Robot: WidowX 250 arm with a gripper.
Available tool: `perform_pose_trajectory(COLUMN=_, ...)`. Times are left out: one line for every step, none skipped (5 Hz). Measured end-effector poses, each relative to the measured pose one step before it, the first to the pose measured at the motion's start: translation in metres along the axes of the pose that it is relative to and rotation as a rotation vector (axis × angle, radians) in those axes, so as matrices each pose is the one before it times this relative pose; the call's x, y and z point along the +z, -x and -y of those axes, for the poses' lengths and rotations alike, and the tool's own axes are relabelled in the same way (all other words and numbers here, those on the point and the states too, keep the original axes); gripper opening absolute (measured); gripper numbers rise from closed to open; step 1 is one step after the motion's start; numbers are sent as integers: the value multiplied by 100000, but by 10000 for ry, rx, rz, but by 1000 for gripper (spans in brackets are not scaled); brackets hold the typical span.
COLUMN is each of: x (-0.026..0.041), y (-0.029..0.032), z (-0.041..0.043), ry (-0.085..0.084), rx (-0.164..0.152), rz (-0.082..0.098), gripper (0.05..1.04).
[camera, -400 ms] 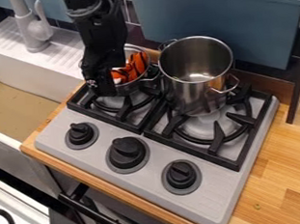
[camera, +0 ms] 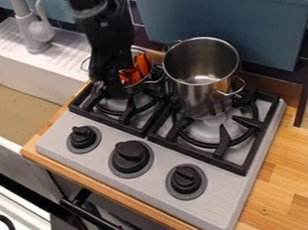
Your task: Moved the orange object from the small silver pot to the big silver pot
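The orange object (camera: 142, 64), marked with dark streaks, is held within the small silver pot (camera: 140, 87) in the upper left of the frame, partly hidden by the black arm (camera: 105, 36). The arm is seen entering from the top edge, and its hand (camera: 112, 89) is lowered at the left side of that pot; whether it is open, closed or gripping anything cannot be told.

The big silver pot (camera: 198, 96) is placed just right of the small one, upright on the black grate (camera: 222, 139) — only a pale gleam is seen at its bottom. Both pots are carried by the grey stove (camera: 213, 212), fitted with three black knobs (camera: 130, 157) along its front. The stove is set into the wooden bench (camera: 286, 162). At the upper left, a white sink (camera: 30, 68) is seen.
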State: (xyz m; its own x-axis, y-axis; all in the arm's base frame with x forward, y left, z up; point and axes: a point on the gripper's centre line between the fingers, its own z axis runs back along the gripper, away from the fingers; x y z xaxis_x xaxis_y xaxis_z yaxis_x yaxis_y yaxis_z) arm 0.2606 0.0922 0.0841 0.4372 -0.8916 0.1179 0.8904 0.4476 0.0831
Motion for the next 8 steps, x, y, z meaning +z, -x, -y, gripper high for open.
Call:
perform_pose_trajectory(x=2011, y=-46, z=-2137, ry=-171, rx=750, rz=391, gripper=995)
perform_pose_trajectory(x=1499, y=421, z=-1711, ry=-510, rx=1112, rz=118, gripper=995)
perform_pose_trajectory(x=-1650, y=596, z=-1606, ry=184, rx=1690, rz=-462, gripper=995)
perform_pose_trajectory(x=-1358, y=114, z=-483, ry=326, rx=731, rz=-110, gripper=995)
perform_pose_trajectory(x=-1375, y=638, z=236, ry=440, rx=609, rz=-501, gripper=995)
perform_pose_trajectory(x=-651, y=202, z=463, ry=188, rx=202, rz=-29, gripper=995)
perform_pose_trajectory(x=-895, y=-283, z=55, ry=106, rx=635, rz=62, gripper=995)
perform_pose_trajectory(x=-663, y=86, z=162, ry=192, rx=424, rz=-96, gripper=995)
